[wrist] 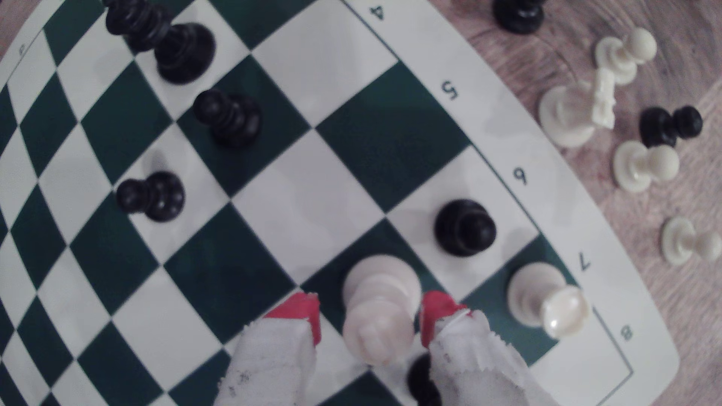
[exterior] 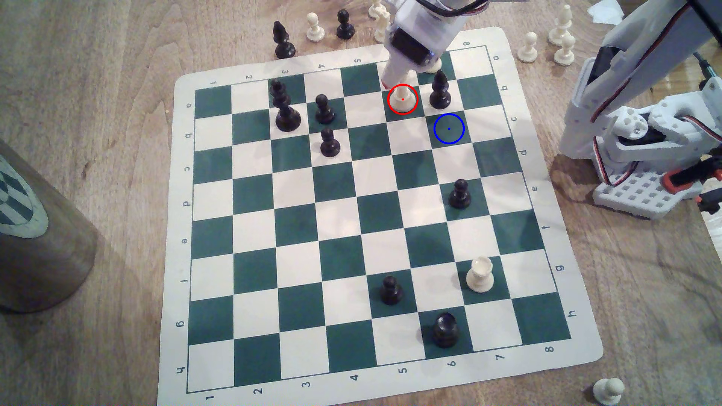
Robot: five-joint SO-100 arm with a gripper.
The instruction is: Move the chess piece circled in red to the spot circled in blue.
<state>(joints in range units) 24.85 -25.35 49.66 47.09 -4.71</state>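
The chessboard (exterior: 297, 218) is a dark green and cream-white check with a cream border and dark numerals. The chess piece (exterior: 402, 99) is cream-white inside a red ring; at its four o'clock a blue ring marks the spot (exterior: 449, 129), dark green. The gripper (wrist: 369, 316) has red-tipped, white-wrapped fingers (wrist: 301, 312). The pawns (exterior: 330, 143) on the board are black.

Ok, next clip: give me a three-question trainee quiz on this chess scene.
1. True or false: the fingers stand on either side of the cream chess piece.
2. What colour is the square under the blue-ringed spot?
3. In the exterior view, the black piece nearest the ringed chess piece stands on its: A) left B) right C) base.

Key: 1 true; 2 dark green; 3 B.
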